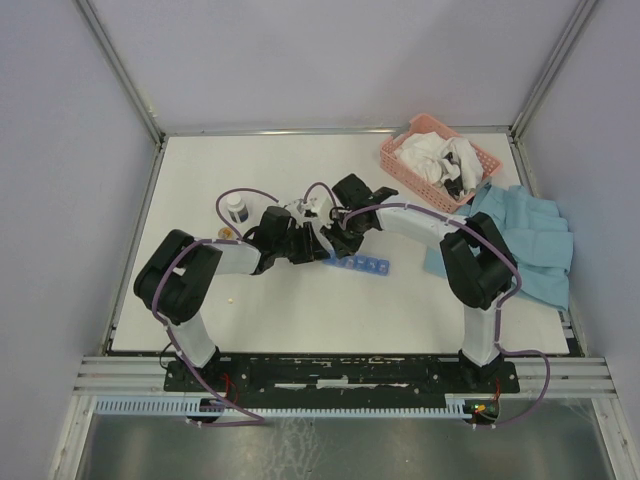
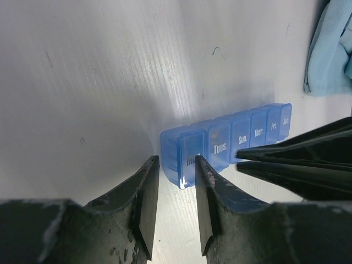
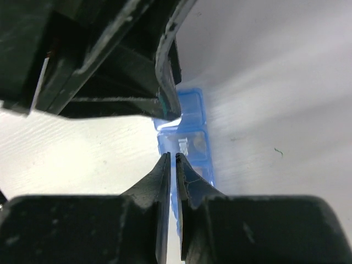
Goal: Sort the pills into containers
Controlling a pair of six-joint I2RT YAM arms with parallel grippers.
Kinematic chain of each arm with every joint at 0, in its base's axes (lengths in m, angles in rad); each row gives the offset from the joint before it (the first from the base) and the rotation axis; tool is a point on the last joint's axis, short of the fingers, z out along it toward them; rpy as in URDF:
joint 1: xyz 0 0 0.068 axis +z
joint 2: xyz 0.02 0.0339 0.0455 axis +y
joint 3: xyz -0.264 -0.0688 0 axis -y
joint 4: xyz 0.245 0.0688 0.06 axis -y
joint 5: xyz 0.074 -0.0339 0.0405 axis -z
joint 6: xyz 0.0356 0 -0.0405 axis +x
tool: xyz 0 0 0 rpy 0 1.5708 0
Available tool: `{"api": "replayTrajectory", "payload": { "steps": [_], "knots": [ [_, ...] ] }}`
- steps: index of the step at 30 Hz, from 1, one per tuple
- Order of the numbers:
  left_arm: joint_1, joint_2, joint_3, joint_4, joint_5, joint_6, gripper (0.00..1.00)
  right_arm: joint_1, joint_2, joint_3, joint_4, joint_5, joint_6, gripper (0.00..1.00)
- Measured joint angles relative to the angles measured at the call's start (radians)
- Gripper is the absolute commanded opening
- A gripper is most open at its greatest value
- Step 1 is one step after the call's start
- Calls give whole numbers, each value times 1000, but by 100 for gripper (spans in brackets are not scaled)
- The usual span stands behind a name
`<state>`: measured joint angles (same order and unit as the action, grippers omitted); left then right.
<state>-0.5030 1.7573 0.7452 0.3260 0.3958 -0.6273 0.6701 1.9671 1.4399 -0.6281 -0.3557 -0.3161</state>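
Strip [image 2: 242,135] first: it lies near the middle of the tabletop [image 1: 300,170], roughly parallel to the near edge, with all its lids down as far as I can see. My left claw [image 2: 176,160] is part shut and set low at the strip's left end. It has one finger on either side of the end compartment, and I cannot tell whether either touches it. My right claw [image 3: 171,158] points in from the right-edge side with its fingers drawn almost together. Only a sliver shows between them, and I can make out nothing in it. Its tips sit right at the edge of a compartment further along. One pill [image 1: 233,299] lies loose, well apart from the strip, toward the left edge and closer to the near edge.

I judge the lid work to be over: the lids are down and the claws are about to leave. Next, my left claw should open gently and move away from the strip. My right tips should then move away and leave the lids down. Pulling away too hard could tip the light strip over.
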Motion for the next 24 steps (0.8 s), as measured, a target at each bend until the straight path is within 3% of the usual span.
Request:
{"api": "replayTrajectory", "payload": {
  "steps": [8, 17, 19, 24],
  "knots": [
    [0, -53, -11, -10, 2, 0, 58, -68, -216, -30, -29, -102, -71, 52],
    [0, -551, -86, 18, 21, 11, 87, -157, -507, -136, -32, -158, -146, 86],
    [0, -650, -89, 21, 25, 16, 96, -181, -568, -151, -31, -166, -145, 98],
    [0, -862, -90, -10, -1, 23, 99, -272, -710, -164, 5, -164, -61, 100]
  ]
}}
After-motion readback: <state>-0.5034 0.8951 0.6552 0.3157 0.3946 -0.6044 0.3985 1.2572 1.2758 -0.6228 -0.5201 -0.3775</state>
